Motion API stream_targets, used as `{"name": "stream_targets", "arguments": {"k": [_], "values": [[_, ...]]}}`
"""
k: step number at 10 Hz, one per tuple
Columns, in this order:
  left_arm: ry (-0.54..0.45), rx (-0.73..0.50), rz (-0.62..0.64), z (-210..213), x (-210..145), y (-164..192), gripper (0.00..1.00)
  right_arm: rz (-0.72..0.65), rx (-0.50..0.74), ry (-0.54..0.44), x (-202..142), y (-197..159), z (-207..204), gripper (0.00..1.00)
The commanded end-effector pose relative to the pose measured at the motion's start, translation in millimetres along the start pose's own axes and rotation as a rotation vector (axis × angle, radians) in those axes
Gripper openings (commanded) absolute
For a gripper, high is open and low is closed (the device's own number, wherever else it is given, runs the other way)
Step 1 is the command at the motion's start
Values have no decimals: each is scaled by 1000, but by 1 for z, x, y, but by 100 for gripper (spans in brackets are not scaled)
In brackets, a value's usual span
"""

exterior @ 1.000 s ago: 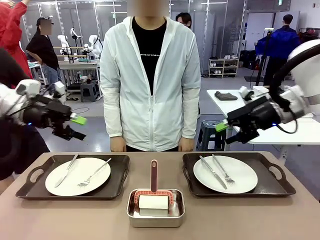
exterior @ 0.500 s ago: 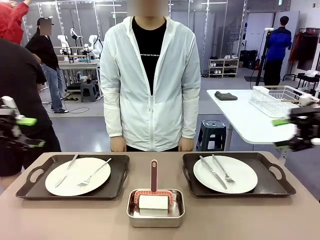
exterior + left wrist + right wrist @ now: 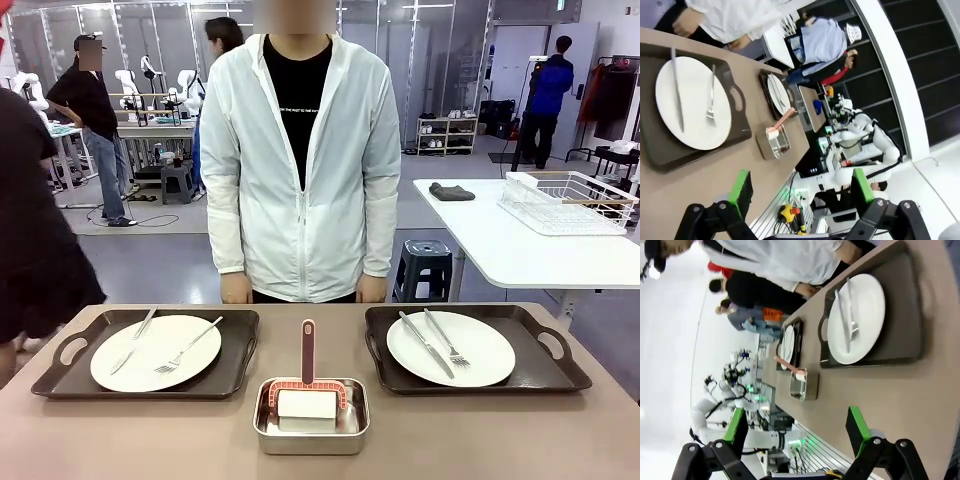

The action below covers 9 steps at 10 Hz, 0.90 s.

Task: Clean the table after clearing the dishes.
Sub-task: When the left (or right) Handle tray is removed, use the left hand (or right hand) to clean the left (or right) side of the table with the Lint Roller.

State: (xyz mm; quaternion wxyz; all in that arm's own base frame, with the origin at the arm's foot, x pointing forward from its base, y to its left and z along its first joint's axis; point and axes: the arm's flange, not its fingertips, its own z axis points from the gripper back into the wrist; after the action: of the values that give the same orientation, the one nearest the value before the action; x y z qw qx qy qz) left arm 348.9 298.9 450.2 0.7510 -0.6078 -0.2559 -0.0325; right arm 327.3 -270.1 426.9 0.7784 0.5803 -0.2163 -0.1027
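The brown table (image 3: 500,440) carries the dishes on two dark trays. The left white plate (image 3: 155,352) and the right white plate (image 3: 450,347) each hold a knife and fork. In the left wrist view my left gripper (image 3: 801,189) stands open and empty off the table's near edge, well away from the closest plate (image 3: 692,102). In the right wrist view my right gripper (image 3: 796,431) is also open and empty, hanging above bare table (image 3: 920,405) short of its closest plate (image 3: 856,317).
A small steel pan (image 3: 311,415) with a pink-handled white roller (image 3: 307,352) sits at the front centre between the trays. A person in a white jacket stands at the far edge, hands (image 3: 236,290) low. A white side table with a wire rack (image 3: 565,203) stands back right.
Both arms have swung outward, the left one to the left and the right one to the right, and have left the front view. Plates, trays and pan have not moved.
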Motion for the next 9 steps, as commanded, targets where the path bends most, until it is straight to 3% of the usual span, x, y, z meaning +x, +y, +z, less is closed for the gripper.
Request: {"name": "stream_targets", "arguments": {"k": [1, 2, 3, 9], "values": [[-55, -1, 9, 10, 3, -3, 100, 4, 44, -50, -5, -9, 10, 100], [-88, 3, 29, 17, 5, -2, 100, -12, 30, -81, -8, -12, 15, 100], [-28, 7, 8, 10, -3, 2, 100, 10, -7, -77, -5, -11, 11, 100], [-28, 7, 8, 10, -3, 2, 100, -35, 11, -57, -7, -15, 20, 100]]}}
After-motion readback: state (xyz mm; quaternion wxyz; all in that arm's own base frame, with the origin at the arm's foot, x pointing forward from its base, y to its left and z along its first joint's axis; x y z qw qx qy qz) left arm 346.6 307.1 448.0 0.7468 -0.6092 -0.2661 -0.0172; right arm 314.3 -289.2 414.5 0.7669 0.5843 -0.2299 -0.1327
